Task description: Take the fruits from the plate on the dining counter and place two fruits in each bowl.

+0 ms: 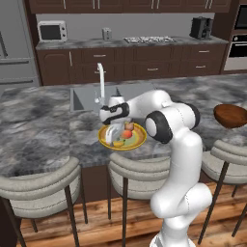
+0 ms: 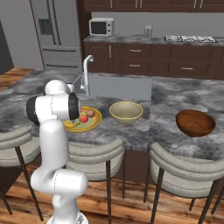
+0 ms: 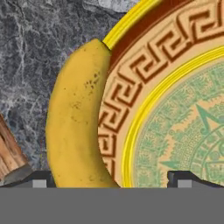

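Note:
The plate [image 1: 138, 141] lies on the dining counter [image 1: 38, 125] near its front edge. On it are a yellow banana [image 1: 118, 143], an orange-red round fruit [image 1: 126, 134] and a brownish one [image 1: 129, 126]. My gripper [image 1: 115, 138] points down over the plate's left side, open and holding nothing. In the hand view the banana [image 3: 76, 118] lies along the plate's yellow rim [image 3: 131, 131], between my two fingertips [image 3: 39, 181] and nearer the left one. The cream bowl [image 2: 126, 112] stands just right of the plate [image 2: 94, 124]. The dark wood-like bowl [image 2: 195, 122] is farther right.
An inset sink [image 1: 87, 96] with a white tap [image 1: 101, 77] lies behind the plate. Grey stools [image 1: 41, 181] line the counter's front edge. The back wall holds a microwave [image 1: 52, 31], a stove and an oven.

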